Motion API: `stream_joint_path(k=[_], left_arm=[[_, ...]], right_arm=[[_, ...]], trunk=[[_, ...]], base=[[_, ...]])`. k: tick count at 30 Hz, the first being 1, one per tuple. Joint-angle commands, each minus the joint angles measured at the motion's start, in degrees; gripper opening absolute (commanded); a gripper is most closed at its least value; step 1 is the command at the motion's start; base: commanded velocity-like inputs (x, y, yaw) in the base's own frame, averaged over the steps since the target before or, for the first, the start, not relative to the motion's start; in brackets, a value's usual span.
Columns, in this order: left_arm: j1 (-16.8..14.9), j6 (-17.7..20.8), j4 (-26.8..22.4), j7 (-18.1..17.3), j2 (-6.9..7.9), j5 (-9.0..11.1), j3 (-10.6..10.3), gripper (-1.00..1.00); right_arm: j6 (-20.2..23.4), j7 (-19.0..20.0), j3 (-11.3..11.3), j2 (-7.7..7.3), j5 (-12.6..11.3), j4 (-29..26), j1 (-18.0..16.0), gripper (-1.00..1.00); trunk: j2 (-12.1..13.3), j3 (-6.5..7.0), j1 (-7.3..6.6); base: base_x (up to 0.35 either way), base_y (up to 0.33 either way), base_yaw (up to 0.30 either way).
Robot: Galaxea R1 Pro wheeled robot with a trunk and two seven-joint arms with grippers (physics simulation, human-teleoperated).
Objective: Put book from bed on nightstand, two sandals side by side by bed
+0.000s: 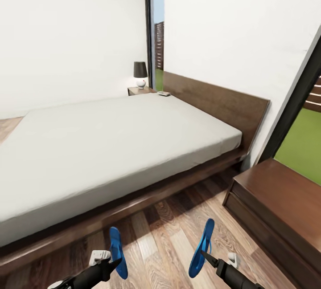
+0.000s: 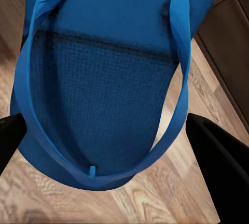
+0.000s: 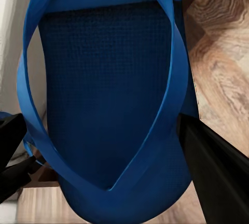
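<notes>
Each of my grippers holds one bright blue sandal above the wood floor beside the bed (image 1: 111, 146). My left gripper (image 1: 113, 263) is shut on the left sandal (image 1: 117, 246), and its dark fingers (image 2: 220, 169) press that sandal (image 2: 104, 79) from both sides. My right gripper (image 1: 206, 255) is shut on the right sandal (image 1: 203, 246), which hangs tilted; its black fingers (image 3: 218, 175) clamp the straps. The book (image 1: 164, 93) lies small and flat at the mattress's far corner by the headboard. One nightstand (image 1: 276, 204) stands close on the right, another (image 1: 139, 90) beyond the bed.
A black-shaded lamp (image 1: 140, 73) stands on the far nightstand. A tall black-framed window (image 1: 156, 30) is behind it, and a second one (image 1: 303, 120) is at the right over green ground. Plank floor (image 1: 165, 235) runs between the bed frame and the near nightstand.
</notes>
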Motion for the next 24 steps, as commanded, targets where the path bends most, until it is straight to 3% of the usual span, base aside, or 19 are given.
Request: stream_joint_path(k=[1,24], left_arm=[[0.0,-0.3,0.0,-0.1,0.00,-0.6,0.5,-1.00],[0.0,-0.3,0.1,-0.1,0.00,-0.6,0.5,-1.00]], right_arm=[[0.0,0.2,0.1,-0.02,-0.2,0.0,0.0,-1.00],[0.0,0.2,0.1,-0.02,-0.2,0.0,0.0,-1.00]], trunk=[[0.0,-0.05,-0.01],[0.0,-0.05,-0.01]], base=[[0.000,0.000,0.211],[0.000,0.000,0.213]])
